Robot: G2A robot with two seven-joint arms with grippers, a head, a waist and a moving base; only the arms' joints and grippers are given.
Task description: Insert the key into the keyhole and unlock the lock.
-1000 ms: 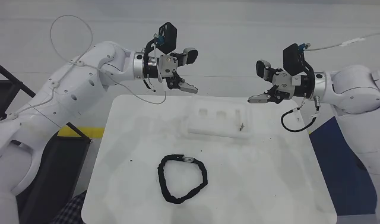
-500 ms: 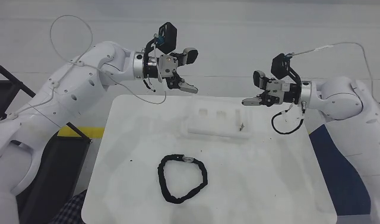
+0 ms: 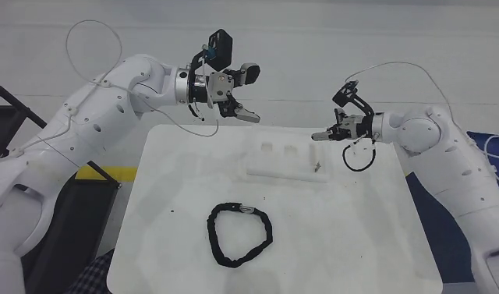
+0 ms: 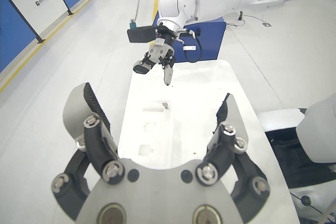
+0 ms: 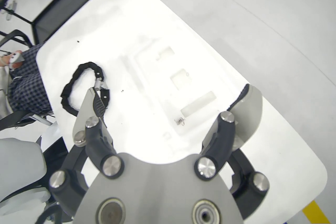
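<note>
The key (image 3: 316, 167) is lying loose on the white foam tray (image 3: 273, 169), at the end nearer the right arm. The chain lock (image 3: 239, 233) is resting well apart from it, toward the front of the table (image 3: 351, 247). The right gripper (image 3: 326, 132) is hovering near the key with its jaws apart and empty. The left gripper (image 3: 249, 95) is hanging spread at the table's far edge. Judgement: the key pick-up is pending. The fingers should be straddling the key squarely and closing gently, so it is not skidding.
</note>
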